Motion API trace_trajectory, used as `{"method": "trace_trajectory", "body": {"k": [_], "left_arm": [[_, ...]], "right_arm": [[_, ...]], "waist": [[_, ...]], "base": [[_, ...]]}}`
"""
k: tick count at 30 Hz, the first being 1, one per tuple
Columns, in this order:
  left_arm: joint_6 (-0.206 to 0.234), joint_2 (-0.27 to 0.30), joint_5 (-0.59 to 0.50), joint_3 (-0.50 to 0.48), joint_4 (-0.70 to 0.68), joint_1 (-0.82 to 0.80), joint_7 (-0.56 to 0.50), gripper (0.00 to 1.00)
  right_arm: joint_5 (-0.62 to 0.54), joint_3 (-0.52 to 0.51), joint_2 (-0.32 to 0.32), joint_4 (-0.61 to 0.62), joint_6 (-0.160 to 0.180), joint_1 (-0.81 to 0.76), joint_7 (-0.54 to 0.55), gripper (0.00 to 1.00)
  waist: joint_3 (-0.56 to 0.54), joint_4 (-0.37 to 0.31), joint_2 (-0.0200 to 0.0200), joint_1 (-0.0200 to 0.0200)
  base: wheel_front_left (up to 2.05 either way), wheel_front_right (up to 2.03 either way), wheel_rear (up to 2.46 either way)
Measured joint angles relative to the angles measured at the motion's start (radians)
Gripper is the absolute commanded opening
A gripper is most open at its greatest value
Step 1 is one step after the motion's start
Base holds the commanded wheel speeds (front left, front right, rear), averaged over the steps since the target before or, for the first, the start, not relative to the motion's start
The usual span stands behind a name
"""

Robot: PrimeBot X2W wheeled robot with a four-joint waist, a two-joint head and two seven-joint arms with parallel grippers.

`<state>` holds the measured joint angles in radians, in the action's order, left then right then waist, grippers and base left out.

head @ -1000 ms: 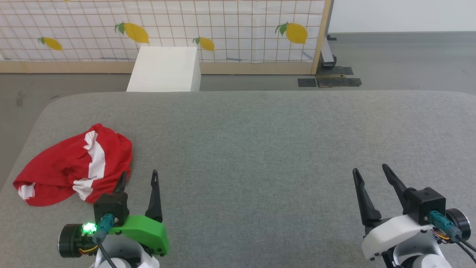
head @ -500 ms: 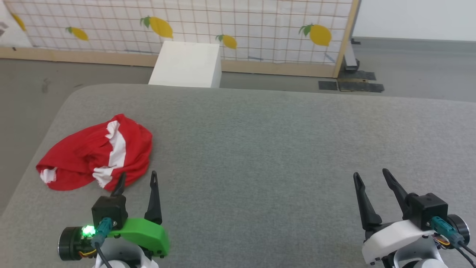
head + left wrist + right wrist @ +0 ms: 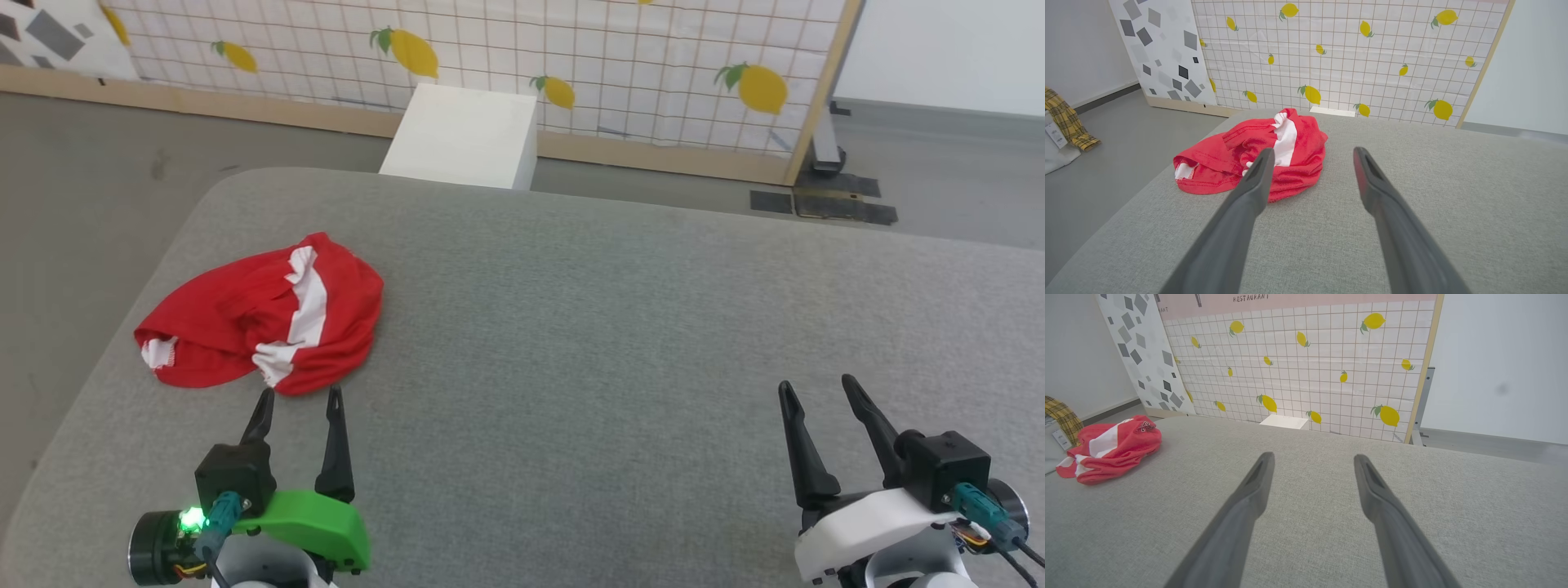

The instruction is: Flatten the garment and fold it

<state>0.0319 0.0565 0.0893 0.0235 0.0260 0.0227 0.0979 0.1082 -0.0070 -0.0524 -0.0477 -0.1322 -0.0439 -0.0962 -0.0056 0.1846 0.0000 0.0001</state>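
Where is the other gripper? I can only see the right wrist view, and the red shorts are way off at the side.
Observer: In the head view, the left gripper is right at the near edge of the garment, with its fingers pointing at the heap.
Operator: Is it grabbing them?
Observer: No. The left wrist view shows its jaws standing open, with part of the garment and grey table top showing between them and nothing held.
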Motion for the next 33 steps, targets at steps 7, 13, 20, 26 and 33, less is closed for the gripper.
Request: {"method": "trace_trajectory", "body": {"k": [7,13,20,26,33], "left_arm": [[0.006,0.000,0.008,0.001,0.001,0.012,0.011,1.00],[0.012,0.000,0.012,0.003,0.004,0.020,0.026,1.00],[0.015,0.003,0.017,0.011,0.010,0.027,0.038,1.00],[0.022,0.006,0.018,0.015,0.016,0.037,0.053,1.00],[0.021,0.012,0.057,0.013,0.044,0.024,0.059,1.00]], "right_arm": [[0.016,0.001,0.000,-0.009,0.000,-0.004,-0.011,1.00],[0.026,0.001,0.000,-0.019,0.000,-0.014,-0.023,1.00],[0.036,0.001,0.000,-0.032,0.000,-0.018,-0.038,1.00],[0.043,0.002,0.000,-0.039,0.000,-0.019,-0.053,1.00],[0.051,0.001,0.001,-0.044,0.000,-0.019,-0.066,1.00]], "waist": [[-0.001,0.035,0.0000,0.0000],[-0.001,0.062,0.0000,0.0000],[-0.002,0.091,0.0000,0.0000],[0.000,0.113,0.0000,0.0000],[0.017,0.123,0.0000,0.0000]], "base": [[0.00,0.00,0.00],[0.00,0.00,0.00],[0.00,0.00,0.00],[0.00,0.00,0.00],[0.00,0.00,0.00]]}}
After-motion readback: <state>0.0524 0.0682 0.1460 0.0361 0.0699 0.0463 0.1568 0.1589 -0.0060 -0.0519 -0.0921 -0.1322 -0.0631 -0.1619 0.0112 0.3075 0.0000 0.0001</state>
